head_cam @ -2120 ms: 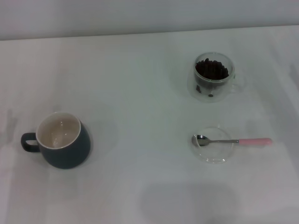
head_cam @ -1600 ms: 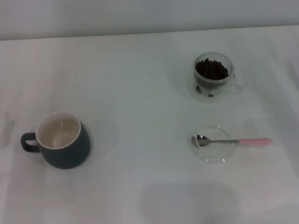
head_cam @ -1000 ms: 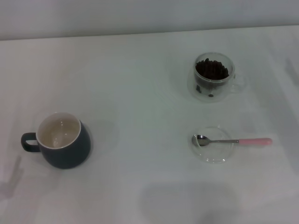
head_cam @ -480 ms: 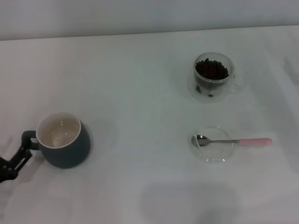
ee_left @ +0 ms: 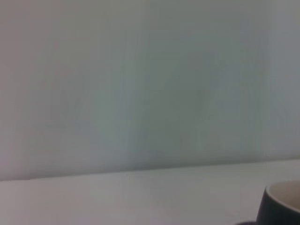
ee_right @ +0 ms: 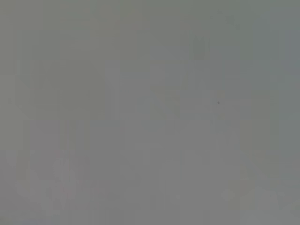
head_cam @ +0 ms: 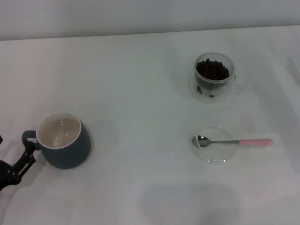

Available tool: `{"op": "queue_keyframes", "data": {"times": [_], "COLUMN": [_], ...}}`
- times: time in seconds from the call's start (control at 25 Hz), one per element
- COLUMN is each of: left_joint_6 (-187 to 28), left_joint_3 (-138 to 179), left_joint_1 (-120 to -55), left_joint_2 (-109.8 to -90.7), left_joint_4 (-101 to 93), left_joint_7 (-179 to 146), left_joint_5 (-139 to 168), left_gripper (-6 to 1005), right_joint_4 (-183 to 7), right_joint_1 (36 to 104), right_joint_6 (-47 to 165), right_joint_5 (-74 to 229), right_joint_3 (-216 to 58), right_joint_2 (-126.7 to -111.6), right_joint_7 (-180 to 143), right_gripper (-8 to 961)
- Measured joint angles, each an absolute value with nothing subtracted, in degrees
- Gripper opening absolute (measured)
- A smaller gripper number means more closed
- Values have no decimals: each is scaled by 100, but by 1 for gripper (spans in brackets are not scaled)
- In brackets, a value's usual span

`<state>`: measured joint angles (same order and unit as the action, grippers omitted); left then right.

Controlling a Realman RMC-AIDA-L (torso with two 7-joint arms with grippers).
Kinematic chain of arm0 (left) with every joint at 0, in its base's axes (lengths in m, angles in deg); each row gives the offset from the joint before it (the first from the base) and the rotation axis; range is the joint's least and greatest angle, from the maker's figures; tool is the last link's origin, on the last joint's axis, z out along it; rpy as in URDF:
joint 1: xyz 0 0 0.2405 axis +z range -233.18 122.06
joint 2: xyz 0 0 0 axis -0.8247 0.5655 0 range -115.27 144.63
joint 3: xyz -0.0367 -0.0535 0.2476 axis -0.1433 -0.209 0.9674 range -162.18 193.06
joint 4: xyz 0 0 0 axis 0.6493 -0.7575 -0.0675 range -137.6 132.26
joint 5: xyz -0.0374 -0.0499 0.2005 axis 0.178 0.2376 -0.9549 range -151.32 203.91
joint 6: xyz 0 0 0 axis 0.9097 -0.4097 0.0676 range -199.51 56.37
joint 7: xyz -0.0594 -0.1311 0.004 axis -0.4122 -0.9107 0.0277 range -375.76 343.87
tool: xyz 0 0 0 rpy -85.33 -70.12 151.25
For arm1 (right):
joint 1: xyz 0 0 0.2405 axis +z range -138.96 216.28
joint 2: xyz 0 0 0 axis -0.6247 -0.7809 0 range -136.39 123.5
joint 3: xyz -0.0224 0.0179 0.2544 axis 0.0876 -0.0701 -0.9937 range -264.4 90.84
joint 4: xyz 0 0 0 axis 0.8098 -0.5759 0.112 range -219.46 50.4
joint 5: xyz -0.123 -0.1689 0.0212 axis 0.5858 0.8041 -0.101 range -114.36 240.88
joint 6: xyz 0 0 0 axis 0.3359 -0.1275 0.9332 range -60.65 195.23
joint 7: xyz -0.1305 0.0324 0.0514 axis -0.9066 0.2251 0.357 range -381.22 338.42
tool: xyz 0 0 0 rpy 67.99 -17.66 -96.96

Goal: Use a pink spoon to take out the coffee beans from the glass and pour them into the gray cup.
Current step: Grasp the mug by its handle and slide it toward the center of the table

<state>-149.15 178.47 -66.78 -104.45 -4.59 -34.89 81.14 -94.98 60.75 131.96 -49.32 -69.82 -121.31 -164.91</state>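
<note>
The pink spoon lies at the lower right of the head view, its silver bowl resting in a flat clear dish and its pink handle sticking out past the dish rim toward the right. I judge it light and stiff, the metal end slick, so the handle is where I would take hold, near its free end where there is bare counter under it and no glass to knock. The dish looks thin and easy to nudge.

Above it, in the upper right, the glass stands upright with the coffee beans heaped near its rim. It looks fragile and smooth; the beans are small and loose and would roll off a tilted spoon.

The gray cup sits well apart at the lower left, mouth up, nothing visible inside it, handle pointing to the left edge of the frame.

My left claw is at the lower left edge, one dark finger just beside the cup's handle; I cannot tell whether it is wide or narrow. My right claw is out of sight.

Between cup and spoon the counter gives broad room for carrying; the far edge runs along the top of the frame.
</note>
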Motion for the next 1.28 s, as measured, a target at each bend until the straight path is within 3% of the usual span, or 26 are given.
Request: {"op": "queue_keyframes", "data": {"times": [0.72, 1.2, 1.28], "left_joint_6": [-14323, -14319, -14318], "left_joint_3": [17847, 17847, 17846], "left_joint_1": [-7052, -7083, -7112], "left_joint_2": [-10470, -10475, -10479], "left_joint_4": [-561, -748, -772], "left_joint_7": [-2967, -2636, -2568], "left_joint_5": [8094, 8112, 8109], "left_gripper": [776, 579, 470], "right_joint_4": [-9499, -9472, -9461], "right_joint_1": [6072, 6084, 6088], "right_joint_6": [13214, 13216, 13216], "right_joint_5": [-4932, -4932, -4933], "right_joint_3": [-6982, -6981, -6981], "right_joint_2": [-12122, -12131, -12132], "right_joint_7": [-16451, -16448, -16448], "right_gripper": [874, 875, 875]}}
